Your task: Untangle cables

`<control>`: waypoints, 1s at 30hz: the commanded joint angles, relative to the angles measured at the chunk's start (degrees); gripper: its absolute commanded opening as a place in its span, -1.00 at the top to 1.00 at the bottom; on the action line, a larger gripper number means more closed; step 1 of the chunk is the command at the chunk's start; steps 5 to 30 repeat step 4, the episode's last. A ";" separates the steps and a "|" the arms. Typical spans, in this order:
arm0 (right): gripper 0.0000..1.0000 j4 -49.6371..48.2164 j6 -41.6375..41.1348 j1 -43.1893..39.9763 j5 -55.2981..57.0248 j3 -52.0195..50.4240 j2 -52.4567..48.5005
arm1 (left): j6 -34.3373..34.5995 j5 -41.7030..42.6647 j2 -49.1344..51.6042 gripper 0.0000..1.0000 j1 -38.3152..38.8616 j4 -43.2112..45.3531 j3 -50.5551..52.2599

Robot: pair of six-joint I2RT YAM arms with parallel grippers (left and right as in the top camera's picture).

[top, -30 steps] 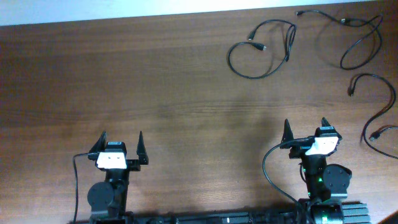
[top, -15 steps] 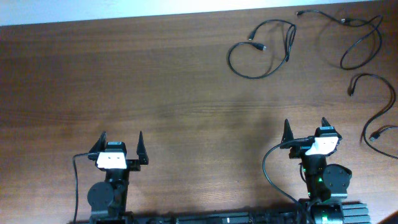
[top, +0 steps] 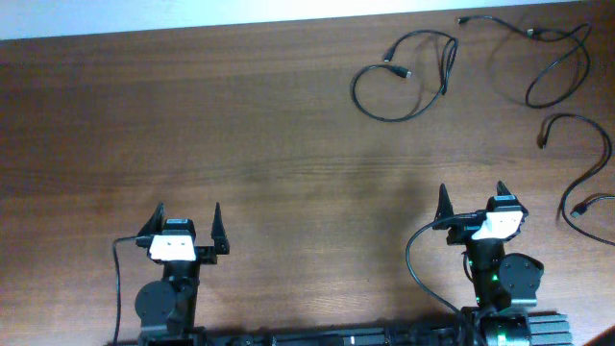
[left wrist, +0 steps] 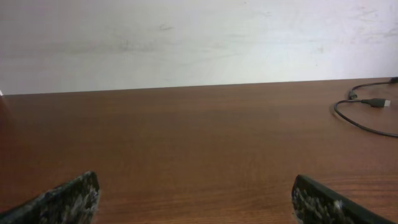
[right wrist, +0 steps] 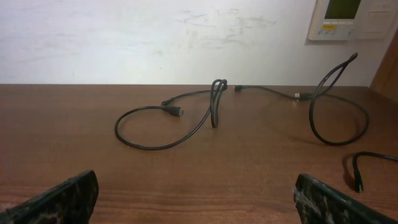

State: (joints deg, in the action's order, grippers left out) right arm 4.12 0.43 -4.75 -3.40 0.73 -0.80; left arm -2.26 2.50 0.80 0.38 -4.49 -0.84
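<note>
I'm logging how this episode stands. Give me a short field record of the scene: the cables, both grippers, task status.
surface: brown wooden table
cable 1: thin black cable in a loop, far right area
cable 2: thin black cable along the far edge, right of cable 1
cable 3: thin black cable at the right edge
layout: the overhead view shows all three apart, none crossing another
left gripper: open, empty, near edge
right gripper: open, empty, near edge
task status: the cables look untangled
</note>
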 commanded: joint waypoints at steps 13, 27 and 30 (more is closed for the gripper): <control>-0.98 0.20 -0.09 0.39 0.72 -0.42 0.44 | 0.74 -0.83 -0.46 -0.98 0.26 -0.13 0.33; -0.98 0.20 -0.09 0.39 0.72 -0.42 0.44 | 0.74 -0.83 -0.46 -0.98 0.26 -0.13 0.33; -0.98 0.20 -0.09 0.39 0.72 -0.42 0.44 | 0.74 -0.83 -0.46 -0.98 0.26 -0.13 0.33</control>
